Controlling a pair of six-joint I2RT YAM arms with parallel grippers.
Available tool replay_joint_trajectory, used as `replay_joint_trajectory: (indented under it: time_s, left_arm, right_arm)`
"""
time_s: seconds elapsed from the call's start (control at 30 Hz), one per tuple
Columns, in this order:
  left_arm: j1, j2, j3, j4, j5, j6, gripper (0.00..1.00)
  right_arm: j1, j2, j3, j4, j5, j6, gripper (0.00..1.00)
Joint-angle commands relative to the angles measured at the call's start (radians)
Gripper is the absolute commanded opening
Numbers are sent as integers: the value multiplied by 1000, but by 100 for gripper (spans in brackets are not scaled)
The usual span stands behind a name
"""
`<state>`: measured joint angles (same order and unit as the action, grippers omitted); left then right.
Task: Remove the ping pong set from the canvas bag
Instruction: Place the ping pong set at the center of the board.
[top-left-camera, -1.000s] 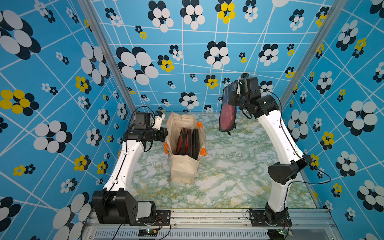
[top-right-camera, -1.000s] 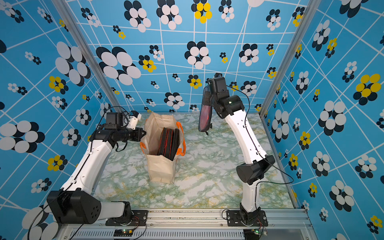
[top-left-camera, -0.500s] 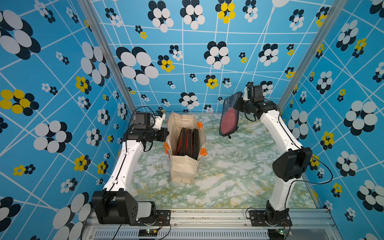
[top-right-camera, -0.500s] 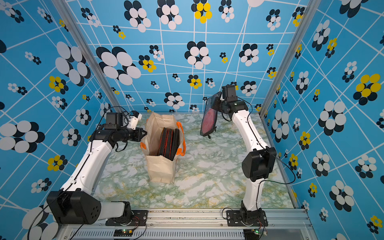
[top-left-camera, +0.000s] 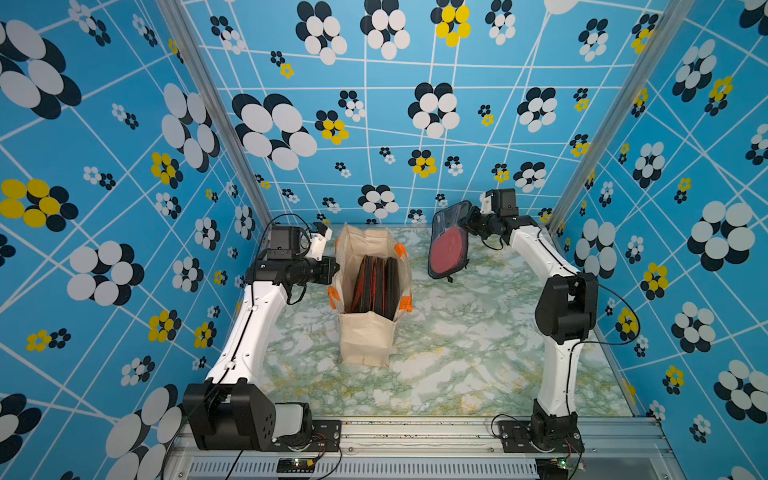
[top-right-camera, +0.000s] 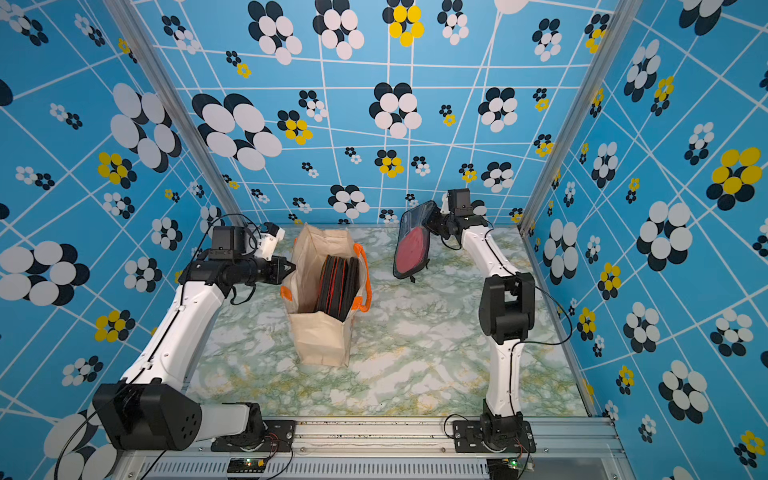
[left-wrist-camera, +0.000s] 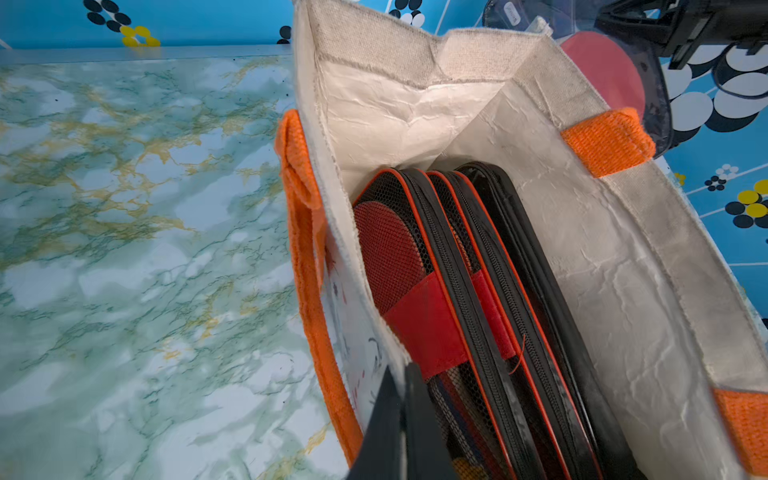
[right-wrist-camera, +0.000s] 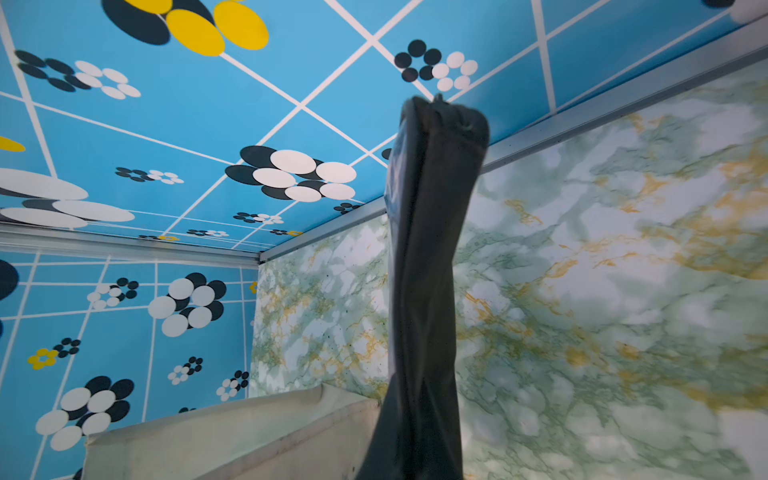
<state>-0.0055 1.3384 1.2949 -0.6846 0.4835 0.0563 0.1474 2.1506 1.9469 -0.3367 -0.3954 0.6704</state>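
The canvas bag (top-left-camera: 365, 340) (top-right-camera: 320, 340) stands open on the marble table, cream with orange handles (left-wrist-camera: 606, 141). Black zipped mesh paddle cases (top-left-camera: 374, 286) (left-wrist-camera: 478, 291) with orange trim stand on edge inside it. My left gripper (top-left-camera: 332, 266) (top-right-camera: 289, 268) (left-wrist-camera: 401, 395) is shut on the bag's left rim. A ping pong set (top-left-camera: 449, 245) (top-right-camera: 411, 245) (right-wrist-camera: 428, 249), a black case with a red paddle behind a clear window, hangs in the air right of the bag near the back wall. My right gripper (top-left-camera: 467, 220) (top-right-camera: 432, 220) is shut on its upper edge.
The blue flowered walls (top-left-camera: 665, 208) close in the table (top-left-camera: 478, 353) on three sides. An aluminium rail (top-left-camera: 415, 432) with both arm bases runs along the front edge. The right arm's elbow (top-left-camera: 565, 307) stands over the right side of the table.
The right arm has carried the ping pong set well down, its wrist sinking. The left gripper and the bag have not moved.
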Motion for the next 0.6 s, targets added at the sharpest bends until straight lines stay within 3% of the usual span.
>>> replay_joint_trajectory:
  time_s: [0.0,0.57]
  left_arm:
    - [3,-31,-22,22,24,11,0]
    - [-2,-40,-38,39,38,1,0]
  right_arm:
    - [-16,18,-3,169,-128,88,0]
    - [-23,251,48,251,-244,193,2]
